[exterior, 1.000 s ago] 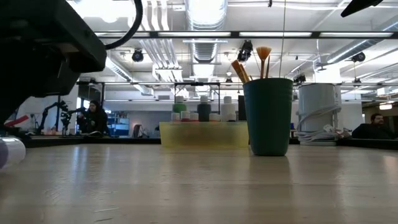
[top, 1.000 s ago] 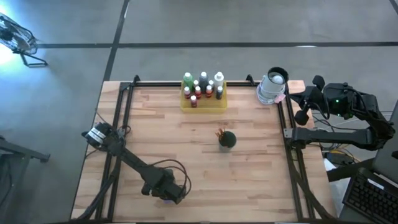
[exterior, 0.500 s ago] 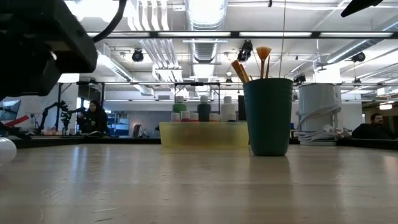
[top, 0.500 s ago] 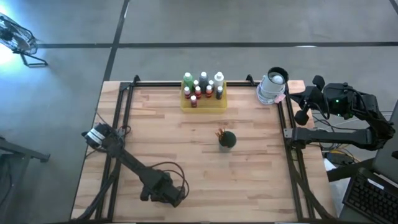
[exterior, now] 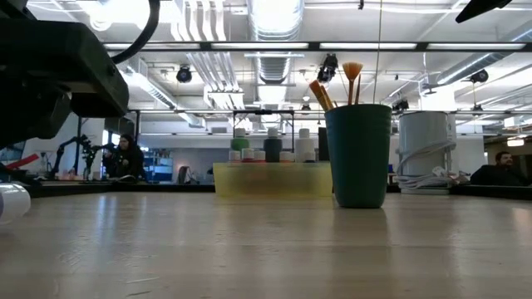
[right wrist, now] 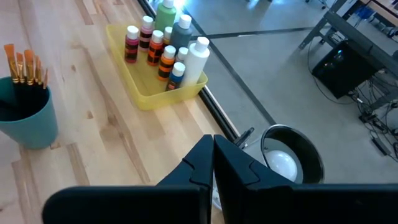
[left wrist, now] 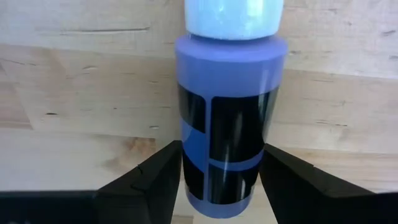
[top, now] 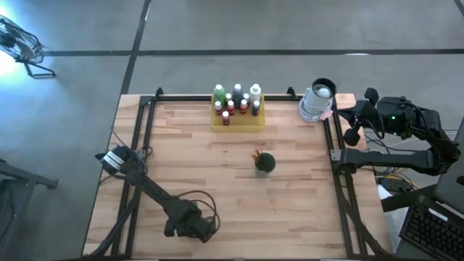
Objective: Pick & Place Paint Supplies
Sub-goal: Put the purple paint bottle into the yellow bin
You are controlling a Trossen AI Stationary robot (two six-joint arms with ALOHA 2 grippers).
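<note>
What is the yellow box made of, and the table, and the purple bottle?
The yellow tray looks like see-through plastic: the bottles' bases show faintly through its wall. The table looks like pale wooden planks, with visible grain and seams. The purple bottle, lying between the left gripper fingers, looks like smooth, slightly glossy plastic, with a pale cap, probably plastic too.

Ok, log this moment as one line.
left claw: around lying purple white-capped paint bottle | right claw: shut, parked | translucent yellow tray: bottles upright
</note>
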